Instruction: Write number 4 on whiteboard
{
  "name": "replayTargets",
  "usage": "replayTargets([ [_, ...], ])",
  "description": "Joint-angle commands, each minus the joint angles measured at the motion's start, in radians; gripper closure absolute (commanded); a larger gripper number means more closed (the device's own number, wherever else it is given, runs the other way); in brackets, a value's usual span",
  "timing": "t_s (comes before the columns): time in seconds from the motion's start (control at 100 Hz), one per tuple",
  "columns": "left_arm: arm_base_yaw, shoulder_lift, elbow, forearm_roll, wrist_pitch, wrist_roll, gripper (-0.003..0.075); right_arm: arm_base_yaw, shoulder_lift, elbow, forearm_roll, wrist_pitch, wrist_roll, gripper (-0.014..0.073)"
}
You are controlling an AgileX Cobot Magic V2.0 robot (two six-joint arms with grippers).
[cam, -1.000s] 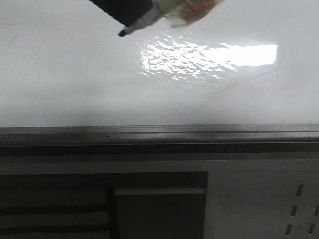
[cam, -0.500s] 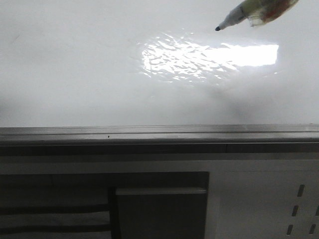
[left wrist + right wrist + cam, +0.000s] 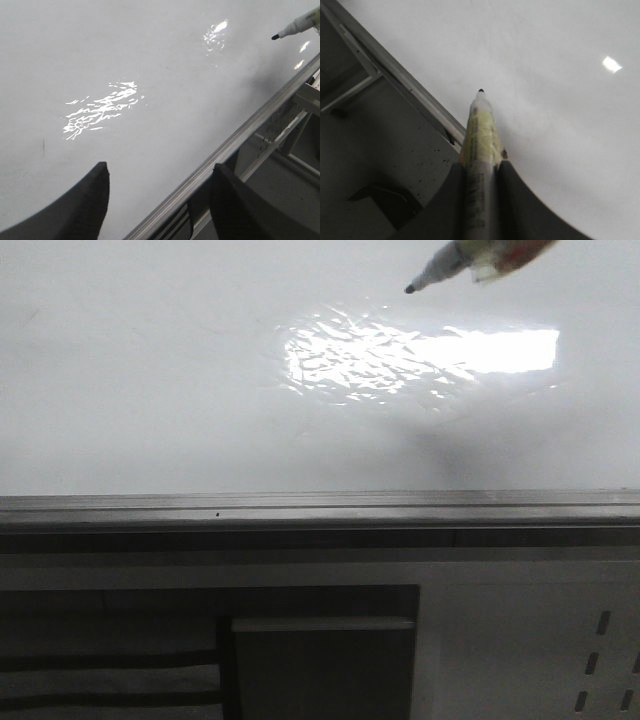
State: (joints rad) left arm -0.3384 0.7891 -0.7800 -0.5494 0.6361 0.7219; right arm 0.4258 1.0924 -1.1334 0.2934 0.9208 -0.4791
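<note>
The whiteboard (image 3: 150, 390) is glossy white and fills the upper part of the front view. No number 4 shows on it in any view. My right gripper (image 3: 481, 172) is shut on a marker (image 3: 480, 130) wrapped in yellowish tape, black tip pointing forward over the board (image 3: 560, 125). In the front view only the marker (image 3: 465, 258) shows, at the top right, its tip (image 3: 410, 288) just above the glare and apart from its shadow. My left gripper (image 3: 160, 200) is open and empty above the board's near edge (image 3: 150, 60). The marker tip (image 3: 276, 36) shows far off.
A bright rippled glare (image 3: 400, 350) lies on the board right of centre. A grey metal rail (image 3: 300, 505) runs along the near edge. Below it is a grey perforated panel (image 3: 520, 640) with slots. A faint short dark streak (image 3: 43, 148) marks the board.
The marker swung from the top left-centre to the top right, then drew back a little left and up. The dark gripper body has left the front view.
</note>
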Motion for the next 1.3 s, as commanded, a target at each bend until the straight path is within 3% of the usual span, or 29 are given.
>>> replayTargets([
  [0.0,0.002,-0.008,-0.026,-0.035,-0.066,-0.009,0.0314,-0.001,0.027,-0.043,0.083,-0.018,0.004,0.0638],
  [0.14,0.002,-0.008,-0.026,-0.035,-0.066,-0.009,0.0314,0.044,0.027,0.103,0.156,-0.334,-0.016,0.0638],
  [0.51,0.002,-0.008,-0.026,-0.035,-0.068,-0.009,0.0314,0.035,0.120,0.118,0.158,-0.490,-0.014,0.0638],
  [0.77,0.002,-0.008,-0.026,-0.035,-0.094,-0.009,0.0314,0.055,0.200,0.118,0.134,-0.421,-0.014,0.0638],
  [1.01,0.002,-0.008,-0.026,-0.034,-0.143,-0.009,0.0314,-0.105,0.108,0.129,0.119,-0.290,-0.014,0.0638],
  [1.29,0.002,-0.008,-0.026,-0.034,-0.144,-0.009,0.0314,-0.002,0.089,0.092,0.139,-0.367,-0.039,0.0638],
])
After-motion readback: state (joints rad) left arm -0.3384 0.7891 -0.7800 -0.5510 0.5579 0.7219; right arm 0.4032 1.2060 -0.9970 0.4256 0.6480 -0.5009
